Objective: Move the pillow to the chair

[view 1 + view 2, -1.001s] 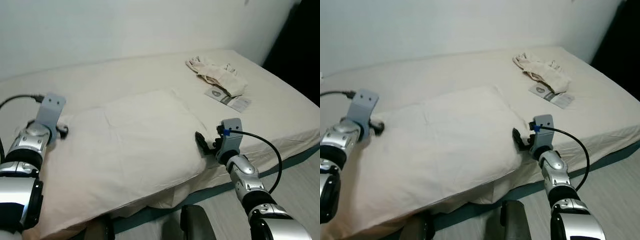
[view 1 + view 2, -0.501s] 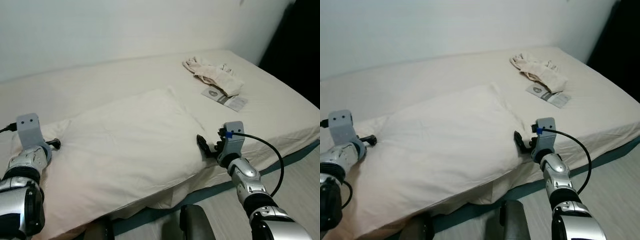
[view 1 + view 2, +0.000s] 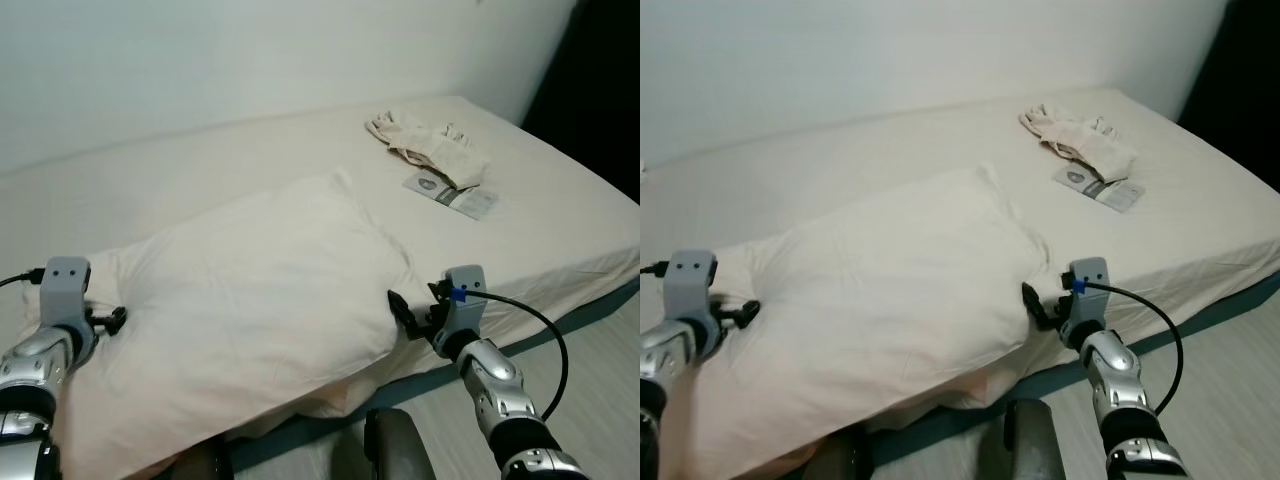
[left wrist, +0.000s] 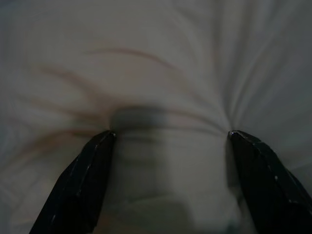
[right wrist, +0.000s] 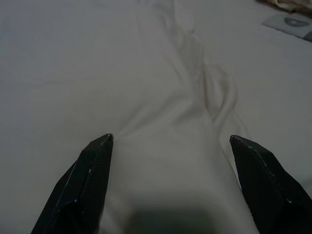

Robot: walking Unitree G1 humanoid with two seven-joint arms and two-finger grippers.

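A big white pillow (image 3: 260,280) lies flat on the bed, near its front edge. My left gripper (image 3: 112,320) presses into the pillow's left end; in the left wrist view its open fingers (image 4: 87,180) straddle creased pillow fabric (image 4: 165,126). My right gripper (image 3: 405,312) pushes against the pillow's right end, fingers open, with pillow cloth (image 5: 161,161) bulging between them in the right wrist view. The pillow sits squeezed between the two grippers. No chair can be made out.
The bed (image 3: 560,240) has a cream sheet and a dark base. A crumpled pale cloth (image 3: 430,150) and a flat printed packet (image 3: 452,195) lie at its far right. Grey floor (image 3: 600,370) runs along the front right; a white wall stands behind.
My left arm dropped from above the bed's left side down to the pillow's left end. The right gripper pushed in slightly, and the pillow bunched up a little.
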